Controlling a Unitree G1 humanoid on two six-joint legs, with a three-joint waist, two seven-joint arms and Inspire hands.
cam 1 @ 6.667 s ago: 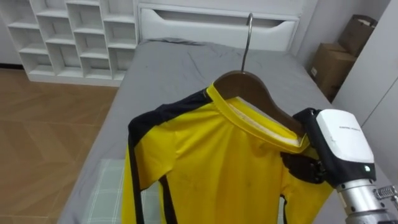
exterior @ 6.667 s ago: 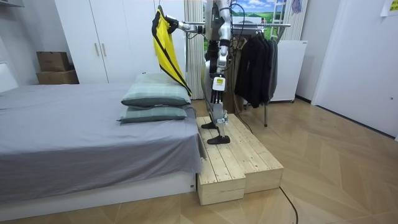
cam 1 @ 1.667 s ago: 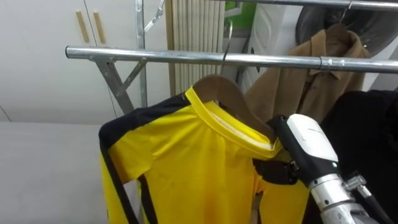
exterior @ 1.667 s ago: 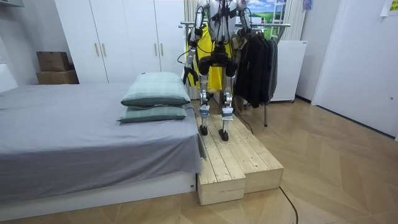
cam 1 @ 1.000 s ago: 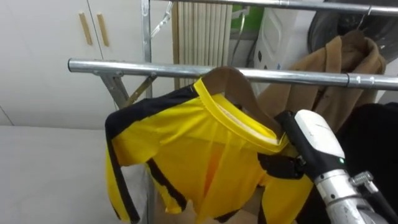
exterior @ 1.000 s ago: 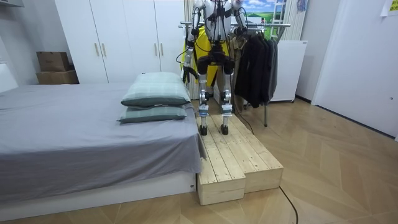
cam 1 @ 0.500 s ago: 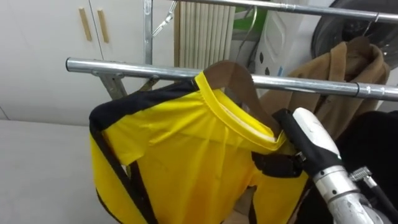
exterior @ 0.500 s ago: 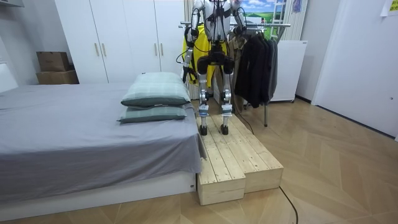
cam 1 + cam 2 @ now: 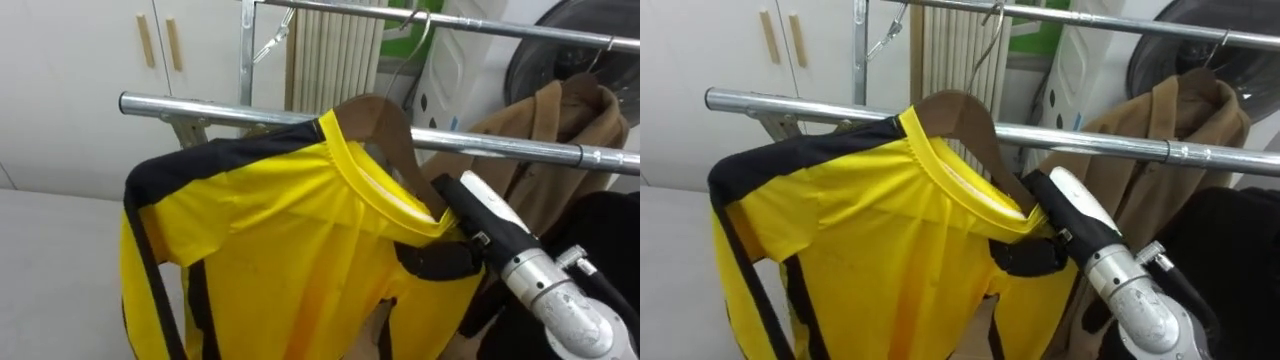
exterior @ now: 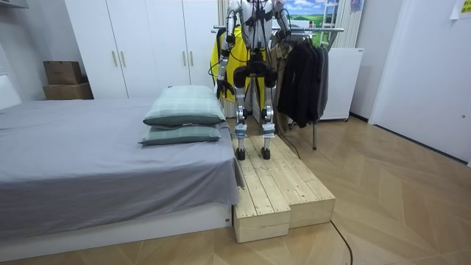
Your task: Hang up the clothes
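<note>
Shirt (image 9: 280, 250), yellow, sits on a wooden hanger (image 9: 385, 122) clamped at its shoulder by the right hand (image 9: 485, 222), hook poised above the rack's near rail (image 9: 180, 105), so seating and release apparently remain.

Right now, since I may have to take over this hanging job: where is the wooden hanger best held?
Probably on the wooden hanger's right shoulder arm, just under the yellow shirt's collar, coming from the right and below, where the right hand grips it. That arm is thick enough to close round, and holding there leaves the upright hook free to go over the rail.
</note>
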